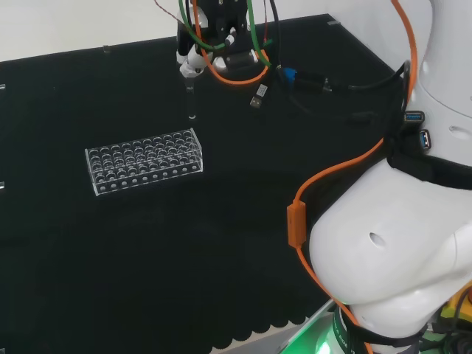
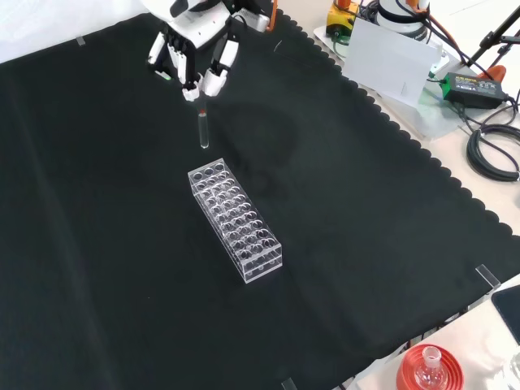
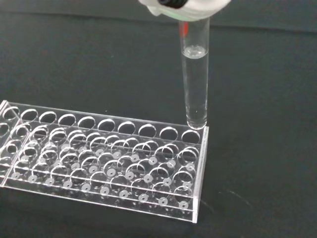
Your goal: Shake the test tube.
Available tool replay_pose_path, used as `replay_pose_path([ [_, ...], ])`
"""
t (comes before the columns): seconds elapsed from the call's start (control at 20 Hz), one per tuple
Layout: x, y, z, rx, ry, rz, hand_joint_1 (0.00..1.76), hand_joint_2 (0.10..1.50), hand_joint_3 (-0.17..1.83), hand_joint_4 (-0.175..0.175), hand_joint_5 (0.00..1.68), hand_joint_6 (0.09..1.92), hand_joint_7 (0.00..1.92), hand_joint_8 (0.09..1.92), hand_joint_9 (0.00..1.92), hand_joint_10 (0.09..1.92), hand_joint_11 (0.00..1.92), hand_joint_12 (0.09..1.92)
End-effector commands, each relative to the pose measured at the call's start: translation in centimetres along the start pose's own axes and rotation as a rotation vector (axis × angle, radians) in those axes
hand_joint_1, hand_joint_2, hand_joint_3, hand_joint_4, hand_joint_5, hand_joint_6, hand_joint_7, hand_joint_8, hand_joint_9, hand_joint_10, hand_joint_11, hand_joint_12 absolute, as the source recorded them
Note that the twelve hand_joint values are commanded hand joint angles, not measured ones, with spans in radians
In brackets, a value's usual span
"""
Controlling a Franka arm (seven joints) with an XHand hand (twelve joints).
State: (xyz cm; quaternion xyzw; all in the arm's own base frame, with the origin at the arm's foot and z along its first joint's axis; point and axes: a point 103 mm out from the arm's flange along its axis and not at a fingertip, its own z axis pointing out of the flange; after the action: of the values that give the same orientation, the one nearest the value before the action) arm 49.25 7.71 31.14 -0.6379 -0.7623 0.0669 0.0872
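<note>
Your hand pinches 1 upright test tube, part-filled with clear liquid, above the rack.

Even, fairly bright light falls from above on the matte black cloth, which swallows most of it. Soft, faint shadows lie beside the clear rack near the bench's middle. Small highlights glint on the rack's holes and on the test tube. In the wrist view the hand is blurred and overexposed.
</note>
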Motion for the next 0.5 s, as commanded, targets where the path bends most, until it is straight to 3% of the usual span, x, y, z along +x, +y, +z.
replay_pose_path([
  [0.05, 0.5, -2.0, -4.3, -0.047, 0.0, -0.019, 1.43, 1.02, -0.17, -0.175, 1.34, 0.28, 1.52, 0.39, 1.39, 0.13, 0.49, 1.37],
  [0.5, 1.5, -2.6, -5.7, -0.071, 0.043, -0.009, 1.43, 1.02, -0.17, -0.175, 1.34, 0.27, 1.52, 0.39, 1.39, 0.12, 0.49, 1.37],
])
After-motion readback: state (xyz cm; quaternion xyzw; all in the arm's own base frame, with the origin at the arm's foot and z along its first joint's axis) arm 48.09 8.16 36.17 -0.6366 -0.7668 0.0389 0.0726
